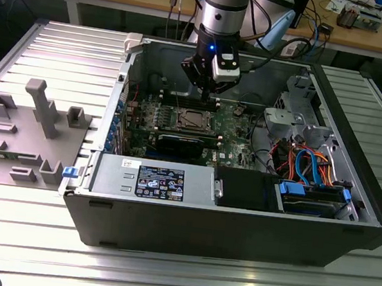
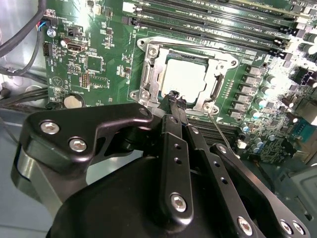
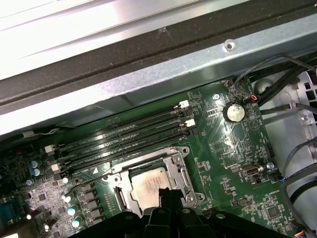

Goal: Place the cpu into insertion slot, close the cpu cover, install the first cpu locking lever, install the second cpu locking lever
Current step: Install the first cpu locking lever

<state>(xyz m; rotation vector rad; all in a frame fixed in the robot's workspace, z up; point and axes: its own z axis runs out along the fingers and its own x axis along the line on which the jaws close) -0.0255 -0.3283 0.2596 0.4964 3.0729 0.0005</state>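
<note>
The tool [image 2: 174, 99] hangs just over the socket edge, its fingers pressed together and holding nothing, probably to push a lever. The cpu [image 2: 184, 78] already lies in the slot [image 2: 148, 74], under the cover [image 2: 210, 67].

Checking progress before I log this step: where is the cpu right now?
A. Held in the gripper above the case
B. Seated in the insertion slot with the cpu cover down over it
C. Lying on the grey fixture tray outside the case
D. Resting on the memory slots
B: in the second wrist view the cpu lies in the insertion slot, with the cpu cover framing it and the gripper at its edge.
</note>
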